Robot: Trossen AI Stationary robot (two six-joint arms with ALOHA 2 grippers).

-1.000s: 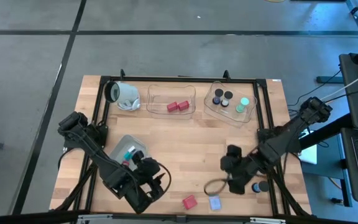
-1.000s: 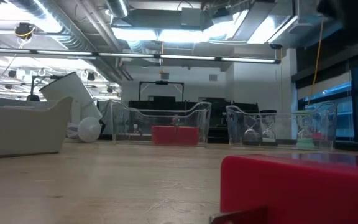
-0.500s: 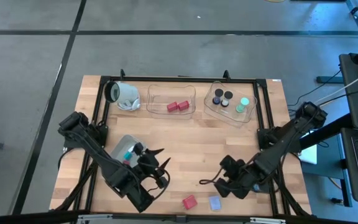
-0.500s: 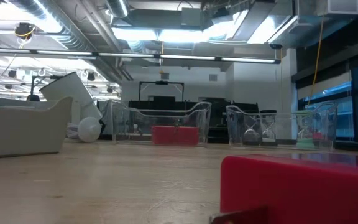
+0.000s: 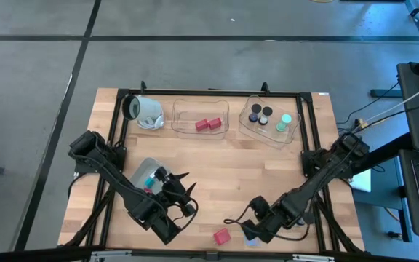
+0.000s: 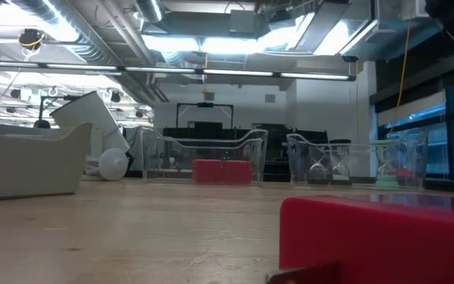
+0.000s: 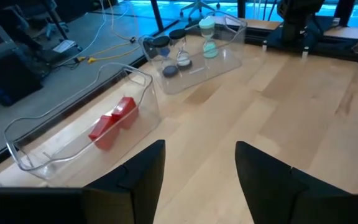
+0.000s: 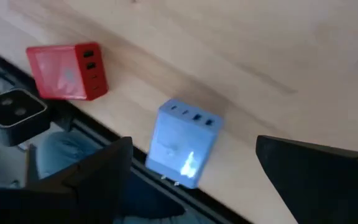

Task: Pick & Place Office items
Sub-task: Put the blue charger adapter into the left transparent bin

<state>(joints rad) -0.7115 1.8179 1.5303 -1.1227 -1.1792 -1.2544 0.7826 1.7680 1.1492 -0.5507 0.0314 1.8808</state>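
Observation:
A blue block and a red block lie flat on the wood by the table's near edge; the red block also fills the low view's foreground. My right gripper hovers open over the blue block, one finger on either side, touching nothing. My left gripper is open above bare wood beside the grey-blue tray. Two red blocks sit in one clear tray. Two black-capped sand timers and a mint-green one sit in another.
A white cylinder with a dark end lies at the far left corner. The grey-blue tray holds a teal piece. The two clear trays stand along the far edge. A black frame rail runs along the table's sides.
My right gripper has moved toward the table's near edge and down, ending over the blue block. My left gripper's fingers have swung a little toward the far edge. The blocks have stayed where they were.

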